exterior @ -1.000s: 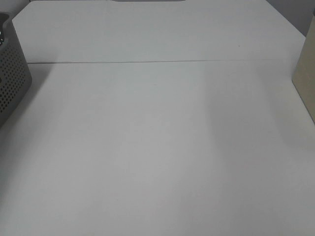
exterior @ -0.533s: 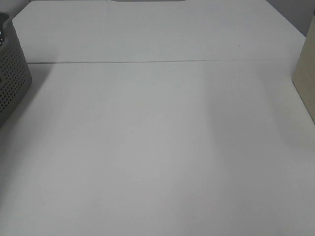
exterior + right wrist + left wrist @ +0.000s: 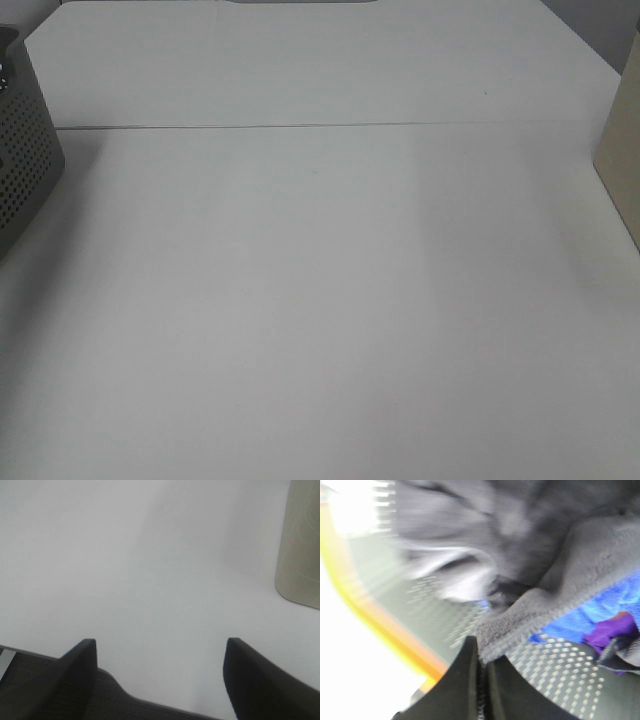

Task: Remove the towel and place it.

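Closely pressed together, the left fingers [image 3: 462, 685] pinch a gathered fold of the dark grey plush terry towel [image 3: 580, 565]. The towel bunches up just beyond their tips inside the grey perforated plastic basket [image 3: 555, 672]. A bright blue cloth [image 3: 600, 610] and a purple scrap [image 3: 612, 630] lie beside that fold. The right fingers [image 3: 75, 667] stand wide apart, holding nothing, above the white tabletop [image 3: 150, 555], with a beige rounded container [image 3: 302, 545] beyond one tip.

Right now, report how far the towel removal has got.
Done: nothing placed; the white table holds no cloth yet. In hand: the left end effector looks shut on a fold of the dark plush terry towel, inside the grey perforated basket; the view is blurred. Left: lifting it out and laying it down. The right end effector hangs open over the table.
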`<action>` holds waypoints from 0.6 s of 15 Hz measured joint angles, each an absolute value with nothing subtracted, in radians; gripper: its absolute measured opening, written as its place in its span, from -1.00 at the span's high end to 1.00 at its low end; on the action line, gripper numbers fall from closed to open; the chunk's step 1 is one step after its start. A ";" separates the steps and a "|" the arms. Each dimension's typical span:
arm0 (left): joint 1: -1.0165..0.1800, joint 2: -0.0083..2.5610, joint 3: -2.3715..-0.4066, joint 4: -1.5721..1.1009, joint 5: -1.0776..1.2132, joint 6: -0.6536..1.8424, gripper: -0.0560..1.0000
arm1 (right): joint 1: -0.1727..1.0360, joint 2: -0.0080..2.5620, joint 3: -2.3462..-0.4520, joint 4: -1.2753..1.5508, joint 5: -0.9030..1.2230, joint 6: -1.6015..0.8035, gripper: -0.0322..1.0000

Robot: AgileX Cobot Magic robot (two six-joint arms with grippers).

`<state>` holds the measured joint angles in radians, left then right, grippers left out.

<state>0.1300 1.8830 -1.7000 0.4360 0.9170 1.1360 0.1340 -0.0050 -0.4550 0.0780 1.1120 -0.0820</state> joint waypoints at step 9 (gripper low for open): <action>-0.148 1.464 -1.700 0.434 0.858 0.983 0.89 | 0.134 -0.005 -0.455 0.078 1.112 -0.082 -0.40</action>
<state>-0.1480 1.4640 -1.7000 0.4340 0.8580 0.9830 0.1340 -0.0050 -0.4550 0.0780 1.1120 -0.0820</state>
